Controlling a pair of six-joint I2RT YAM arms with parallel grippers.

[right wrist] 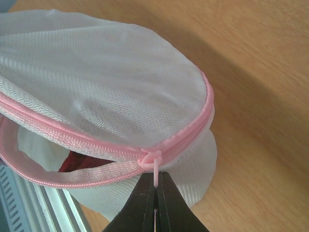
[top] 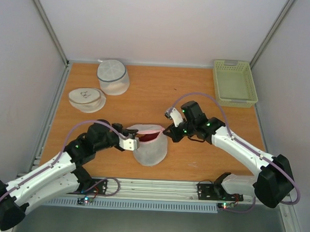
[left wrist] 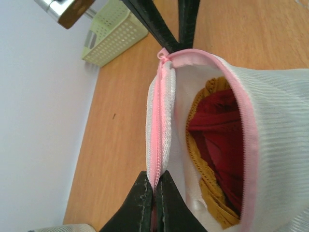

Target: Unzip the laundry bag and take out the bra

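Observation:
The laundry bag [top: 150, 146], a white mesh drum with a pink zipper band, sits at the table's near middle, its zipper partly open. The bra [left wrist: 219, 140], dark red with orange-yellow lace, lies inside; it shows as a dark red patch in the top view [top: 150, 137]. My left gripper [top: 135, 143] is shut on the bag's pink rim [left wrist: 157, 145] at its left side. My right gripper [top: 166, 131] is shut on the pink zipper pull [right wrist: 155, 171] at the bag's right side. The right wrist view shows the lid [right wrist: 96, 92] lifted and the slider [right wrist: 149, 158] partway round.
A white mesh drum with a grey band [top: 113, 76] and a flatter round white bag [top: 87, 99] stand at the back left. A pale green basket [top: 234, 82] stands at the back right. A metal rail [top: 157, 188] runs along the near edge.

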